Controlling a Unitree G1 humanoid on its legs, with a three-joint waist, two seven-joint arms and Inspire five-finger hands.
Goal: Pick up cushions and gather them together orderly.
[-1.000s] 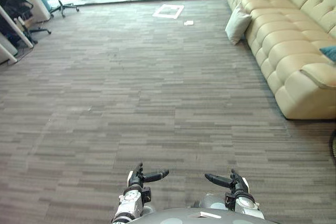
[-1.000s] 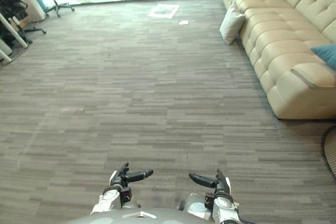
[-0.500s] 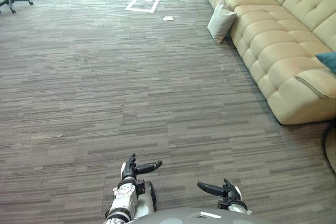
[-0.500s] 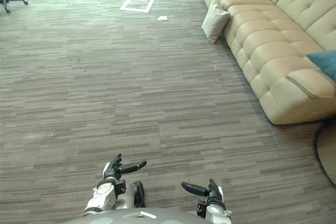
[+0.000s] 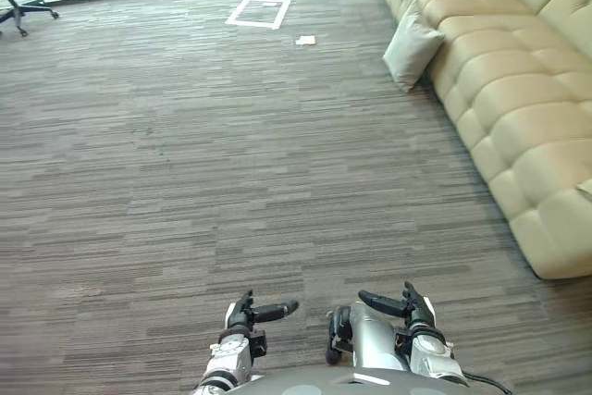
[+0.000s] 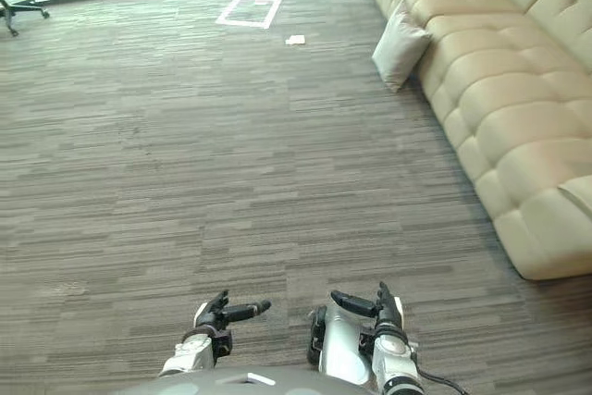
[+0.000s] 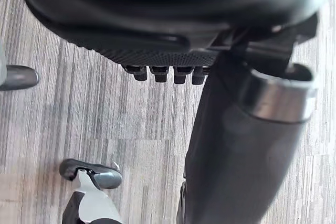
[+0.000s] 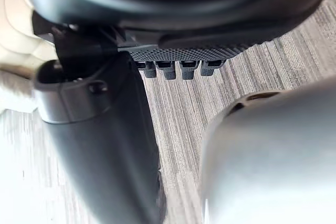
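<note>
While left hand (image 5: 254, 314) and right hand (image 5: 398, 304) hang straight-fingered, wide carpet (image 5: 231, 154) reaches the sofa-edge cushion (image 5: 412, 47)

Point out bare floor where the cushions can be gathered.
The carpet nearer than the white scrap, left of the sofa, is bare; so are the near sofa seats. Crowded only where the cream cushion leans against the sofa.

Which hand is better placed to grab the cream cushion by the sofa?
Right hand, probably: the cushion leans on the sofa, ahead on the robot's right. The left hand, also open, is farther.
</note>
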